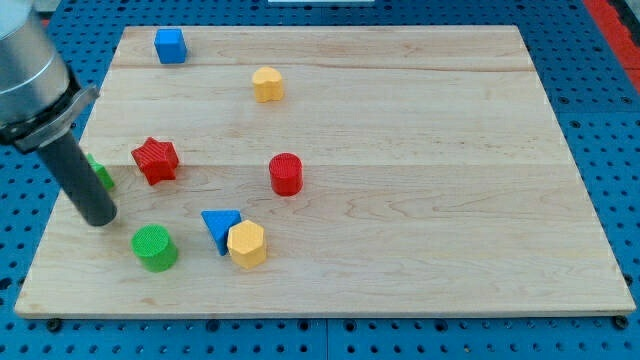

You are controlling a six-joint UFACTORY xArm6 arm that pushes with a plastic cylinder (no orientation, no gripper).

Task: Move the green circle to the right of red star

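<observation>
The green circle (155, 247) lies near the view's bottom left of the wooden board. The red star (155, 160) sits above it, toward the left edge. My tip (99, 219) rests on the board to the left of the green circle and a little above it, and below-left of the red star, with a small gap to each. The dark rod rises from the tip toward the view's upper left.
A second green block (103, 176) is partly hidden behind the rod. A red cylinder (286, 173), a blue triangle (219, 228), a yellow hexagon (246, 244), a yellow block (268, 84) and a blue cube (170, 45) also lie on the wooden board (420, 180).
</observation>
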